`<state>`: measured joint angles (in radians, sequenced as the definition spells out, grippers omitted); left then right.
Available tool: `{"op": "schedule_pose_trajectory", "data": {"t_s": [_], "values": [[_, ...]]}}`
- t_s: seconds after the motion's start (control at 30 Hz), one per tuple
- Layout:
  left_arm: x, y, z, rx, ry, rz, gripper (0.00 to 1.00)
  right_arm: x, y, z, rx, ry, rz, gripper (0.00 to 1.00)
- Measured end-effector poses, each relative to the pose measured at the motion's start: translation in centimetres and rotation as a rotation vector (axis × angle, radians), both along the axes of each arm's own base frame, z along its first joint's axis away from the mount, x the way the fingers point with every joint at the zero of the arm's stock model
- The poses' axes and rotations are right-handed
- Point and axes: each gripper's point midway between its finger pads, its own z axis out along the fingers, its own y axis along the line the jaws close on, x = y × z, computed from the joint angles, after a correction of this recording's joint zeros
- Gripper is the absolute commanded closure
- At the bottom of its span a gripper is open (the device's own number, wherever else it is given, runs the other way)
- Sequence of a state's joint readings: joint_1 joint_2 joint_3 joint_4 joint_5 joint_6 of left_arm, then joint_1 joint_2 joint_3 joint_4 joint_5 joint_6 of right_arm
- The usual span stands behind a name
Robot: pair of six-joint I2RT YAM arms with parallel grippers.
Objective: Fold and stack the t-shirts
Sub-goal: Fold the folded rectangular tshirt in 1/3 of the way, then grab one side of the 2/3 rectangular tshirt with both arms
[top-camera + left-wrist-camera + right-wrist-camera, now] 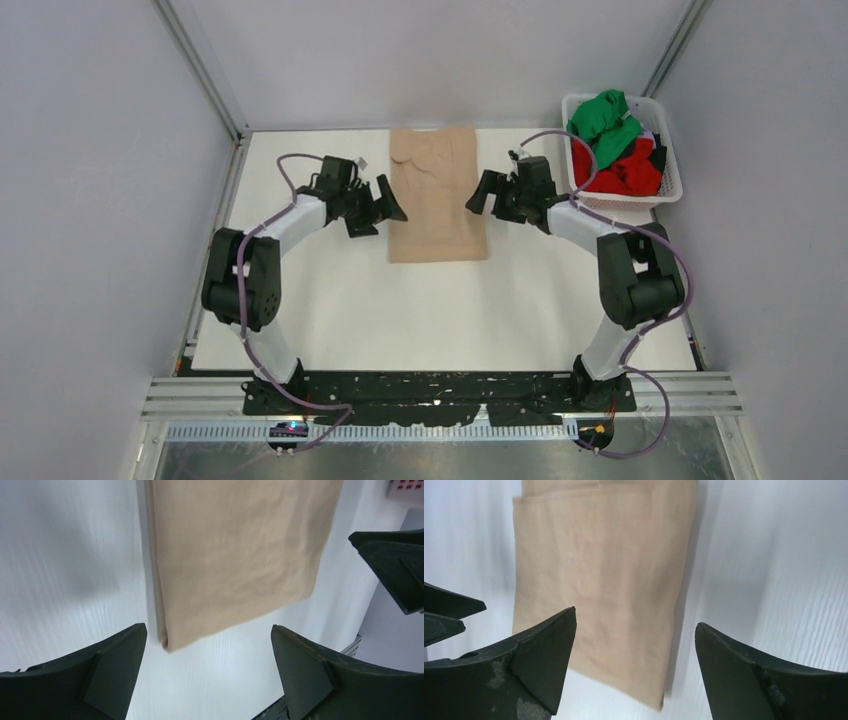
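Top view, 12 o'clock is the far wall.

Beige t-shirt (437, 195): lies flat on the white table (430, 320), toward 12 o'clock from the table's middle. It is folded into a long narrow rectangle that runs from 12 to 6 o'clock, with its far end close to the back wall. A few creases show near the far end.

My left gripper (385, 205): at the shirt's 9 o'clock edge and pointing toward it. The fingers are spread wide and nothing is between them. In my left wrist view the shirt's near corner sits in the gap between my fingers, with bare table around it. I cannot tell from the top view whether a fingertip touches the cloth.

My right gripper (483, 192): at the shirt's 3 o'clock edge, facing the left one across the cloth. The fingers are spread wide and hold nothing. In my right wrist view the folded edge runs down between my fingers and the cloth looks smooth. The view is a little blurred.

White lattice basket (672, 190): sits at the table's 2 o'clock corner, just beyond my right arm. A green t-shirt (600, 115) is bunched in it at the 12 o'clock end and spills over the rim. A red t-shirt (625, 175) is crumpled beside it at the 6 o'clock end. Both are unfolded. Some dark cloth shows at the basket's 3 o'clock side, and I cannot tell what it is.
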<state>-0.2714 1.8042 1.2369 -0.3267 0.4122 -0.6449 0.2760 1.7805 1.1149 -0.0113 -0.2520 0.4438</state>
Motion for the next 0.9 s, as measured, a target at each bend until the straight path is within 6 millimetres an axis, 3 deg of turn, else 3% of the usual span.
{"op": "schedule_pose_trajectory", "data": {"t_s": [0.2,0.3,0.5,0.83,0.9], "values": [[-7.4,0.5,-2.8,0.029,0.080,-0.032,0.04,-7.4,-0.8,-1.4,-0.005,0.066,0.040,0.01],[-9.8,0.6,-5.0,0.036,0.147,-0.030,0.11,-9.6,-1.0,-3.0,-0.009,0.113,0.050,0.08],[-8.7,0.4,-5.3,0.030,0.121,-0.009,0.28,-10.6,-0.9,-4.3,0.000,0.142,0.052,0.36],[-6.5,-0.5,-6.2,0.026,0.132,-0.003,0.59,-10.2,-0.1,-6.0,0.024,0.164,0.066,0.59],[-6.1,-0.7,-6.4,0.025,0.137,-0.005,0.71,-10.1,0.0,-6.1,0.027,0.162,0.069,0.65]]}}
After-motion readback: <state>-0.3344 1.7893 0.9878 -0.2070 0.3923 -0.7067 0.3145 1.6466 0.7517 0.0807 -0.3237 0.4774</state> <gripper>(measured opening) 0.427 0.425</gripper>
